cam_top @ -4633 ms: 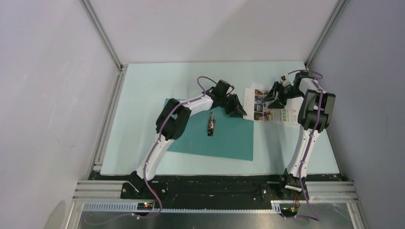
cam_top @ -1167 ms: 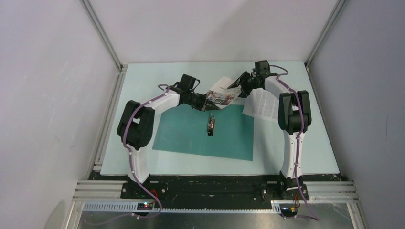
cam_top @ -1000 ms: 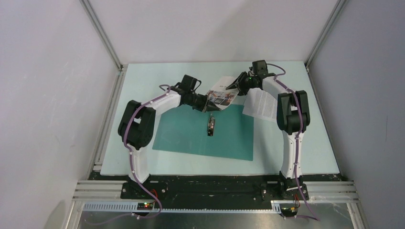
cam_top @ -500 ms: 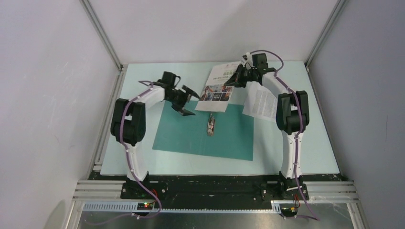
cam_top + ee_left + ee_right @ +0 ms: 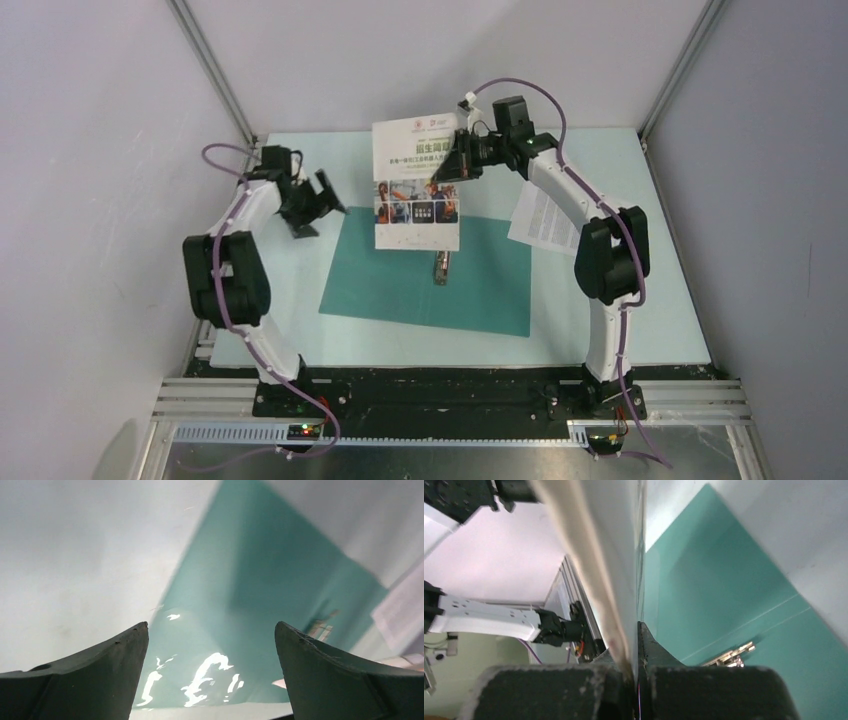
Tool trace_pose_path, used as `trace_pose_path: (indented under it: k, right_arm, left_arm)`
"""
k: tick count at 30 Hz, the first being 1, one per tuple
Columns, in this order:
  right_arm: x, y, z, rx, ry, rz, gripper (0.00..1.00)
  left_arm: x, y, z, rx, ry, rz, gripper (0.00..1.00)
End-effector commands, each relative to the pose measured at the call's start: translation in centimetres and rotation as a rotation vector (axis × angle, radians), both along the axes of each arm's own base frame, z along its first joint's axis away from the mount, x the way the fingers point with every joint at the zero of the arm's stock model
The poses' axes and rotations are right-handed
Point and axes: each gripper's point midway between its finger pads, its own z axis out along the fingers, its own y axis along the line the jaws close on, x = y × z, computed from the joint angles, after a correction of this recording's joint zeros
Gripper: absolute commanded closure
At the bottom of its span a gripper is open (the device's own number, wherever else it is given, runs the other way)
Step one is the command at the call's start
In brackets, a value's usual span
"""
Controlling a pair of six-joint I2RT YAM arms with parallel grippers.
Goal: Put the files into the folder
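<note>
- The table is a pale mint board, boxed in by plain grey-white walls with aluminium posts in the far corners
- The folder lies flat on the middle of the table, its metal clip on its centre line
- The brochure sheet hangs upright in the air over the folder's far edge; the right arm has its jaws clamped on the sheet's right edge
- The text sheet lies on the table just right of the folder, and the right arm crosses over its far part
- The left arm reaches to the far left, its jaws spread wide and empty, near the folder's far-left corner
- Left wrist view: glossy folder between two dark fingers; the clip is a blur
- Right wrist view: the brochure sheet is seen edge-on and blocks the middle, so its print is hidden; the folder and clip show to its right
</note>
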Motion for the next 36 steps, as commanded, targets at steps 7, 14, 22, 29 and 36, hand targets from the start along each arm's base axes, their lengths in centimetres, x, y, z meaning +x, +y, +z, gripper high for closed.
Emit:
trace_pose_path:
  k: [7,14,22,29,36]
  right_arm:
    - [-2.6,-2.1,-6.2,-0.224,-0.001,-0.022,1.00]
    - [-4.3,-2.6,-9.3,-0.319,0.046,-0.027,1.00]
    - [-6.3,-2.1,-10.8,-0.318,0.127,-0.001,1.00]
    - [-6.8,-0.5,-11.1,-0.251,0.203,0.016,1.00]
    - [-5.8,2.1,-11.6,-0.143,0.314,-0.009,1.00]
  left_arm:
    - [-12.8,7.0,-5.0,0.214,0.238,0.187,0.00]
    - [-16.0,7.2,-7.7,0.115,0.353,0.267,0.00]
    - [-18.4,4.9,-9.7,0.017,0.385,0.238,0.00]
    - [-18.2,3.2,-10.2,-0.041,0.357,0.180,0.02]
    - [-18.1,2.6,-10.5,-0.063,0.357,0.162,0.04]
